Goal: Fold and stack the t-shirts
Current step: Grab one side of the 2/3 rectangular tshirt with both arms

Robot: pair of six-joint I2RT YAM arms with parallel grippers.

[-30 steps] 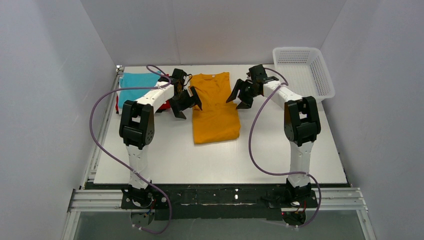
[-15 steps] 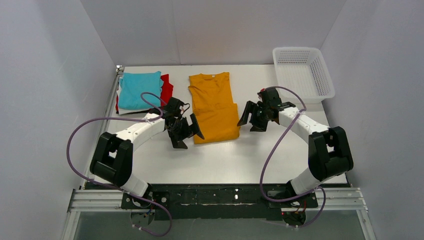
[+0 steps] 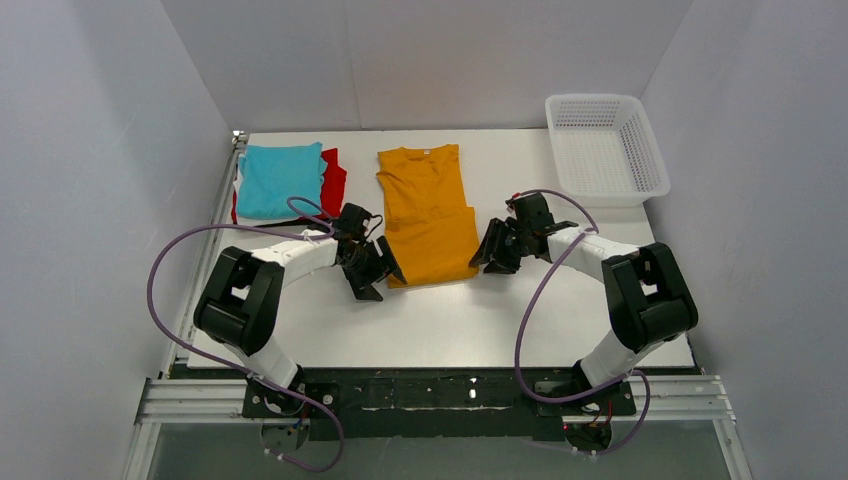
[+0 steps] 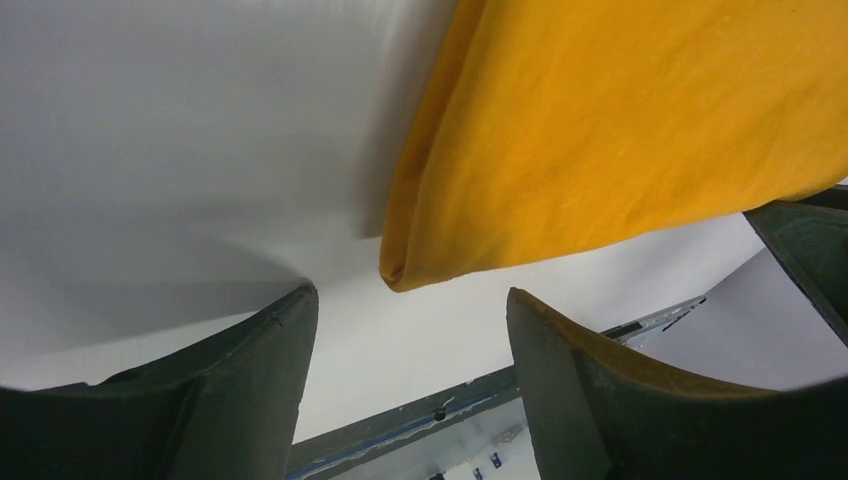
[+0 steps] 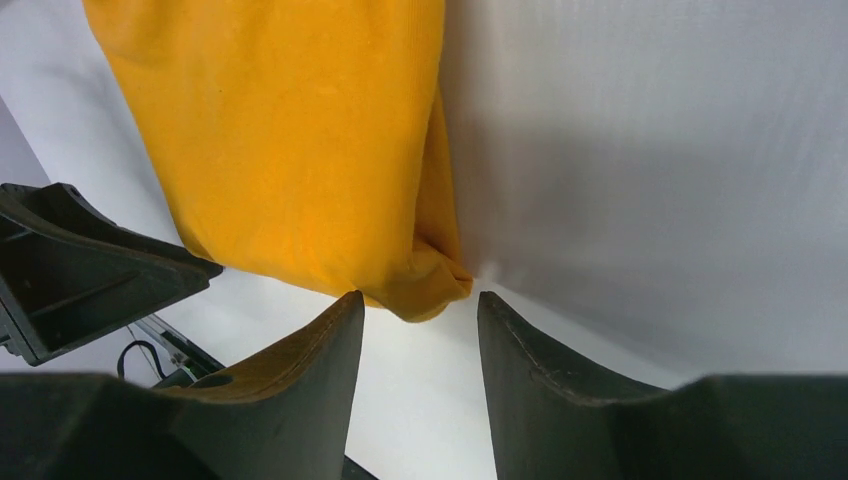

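Folds of turquoise cloth t-shirt [image 3: 280,178] lay left of the long mustard-orange cloth t-shirt [image 3: 428,215], itself flat on the white table [image 3: 440,330]. At its near-left corner the left gripper [image 3: 372,268] stood with jaws open, framing the corner. At its near-right corner the right gripper [image 3: 497,248] did likewise, unclosed. The shirt looked limp, light and layered (apt to slip apart), so pinching both corners through every layer seemed wisest.

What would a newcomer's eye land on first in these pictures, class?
The mustard-orange t-shirt lies folded lengthwise at mid-table, the left gripper and right gripper at its near corners, jaws apart. At back left a turquoise t-shirt lies on a red t-shirt; a white mesh basket stands at back right.
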